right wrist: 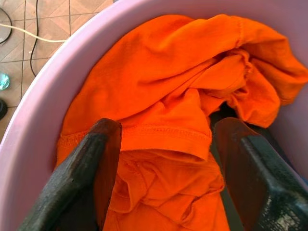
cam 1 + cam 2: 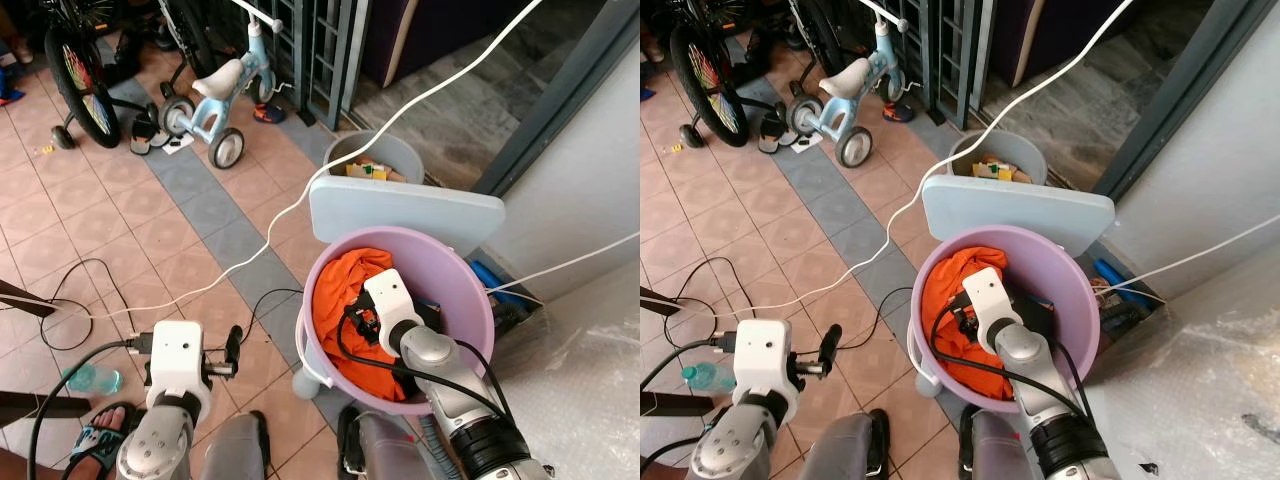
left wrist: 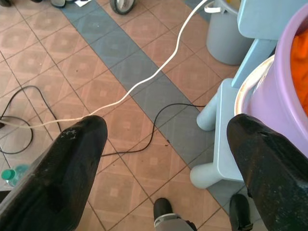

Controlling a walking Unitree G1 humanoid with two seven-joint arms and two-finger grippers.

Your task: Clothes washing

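Observation:
A lilac plastic basin (image 2: 472, 275) stands on a pale blue child's chair (image 2: 405, 210) just in front of me. An orange garment (image 2: 338, 290) lies crumpled inside it, with something dark underneath. My right gripper (image 1: 166, 144) reaches down into the basin and is open, its two black fingers (image 1: 103, 149) standing on either side of a hemmed fold of the orange garment (image 1: 183, 96). My left gripper (image 3: 166, 144) hovers open over the tiled floor, to the left of the basin, holding nothing.
A grey bucket (image 2: 375, 155) stands behind the chair. A white cable (image 2: 300, 200) and black cables (image 2: 90, 290) cross the tiles. A child's tricycle (image 2: 215, 100) and a bicycle (image 2: 80, 70) are at the back left. A green bottle (image 2: 90, 378) and a sandalled foot (image 2: 100, 435) are near left.

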